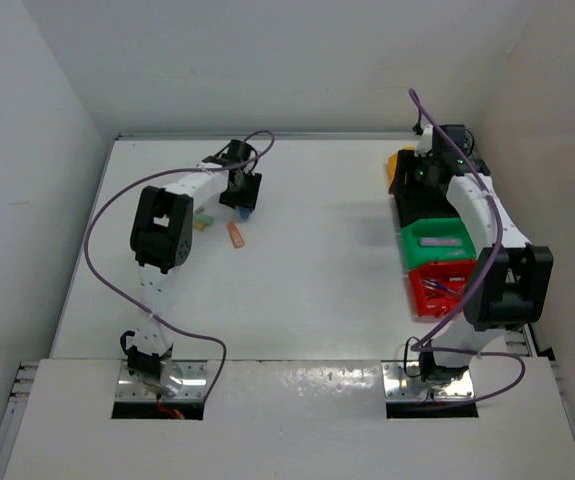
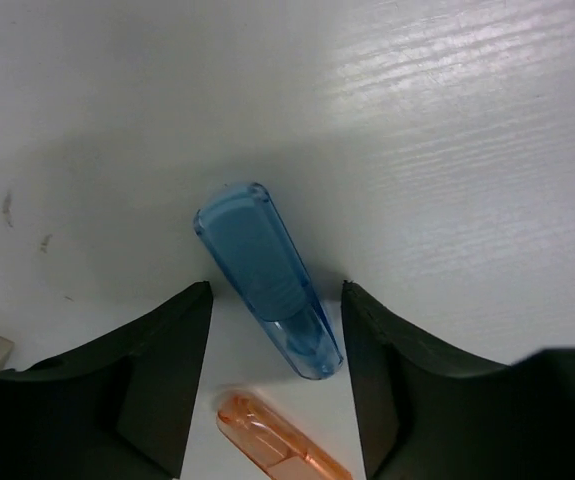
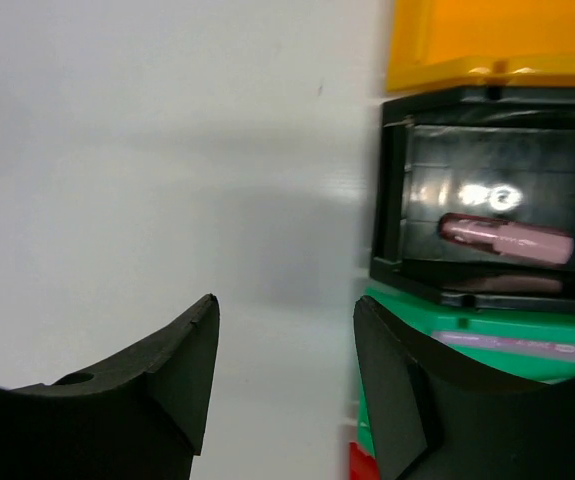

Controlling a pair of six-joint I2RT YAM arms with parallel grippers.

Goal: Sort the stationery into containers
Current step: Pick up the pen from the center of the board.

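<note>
Stationery containers (image 1: 419, 208) line the tabletop's (image 1: 317, 280) three o'clock edge; right end effector (image 3: 285, 320) gapes empty beside them. Left end effector (image 2: 277, 292), open, straddles blue marker (image 2: 262, 268) at eleven o'clock; off-centre jaws could skid it into orange marker (image 2: 279, 452).

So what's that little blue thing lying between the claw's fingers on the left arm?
It is a short, chunky marker of see-through blue plastic with a darker blue core and a blunt end. It lies flat on the white table, slanted between the dark fingers of the left claw, which stand open either side without visibly touching it. An orange marker lies close by.
</note>
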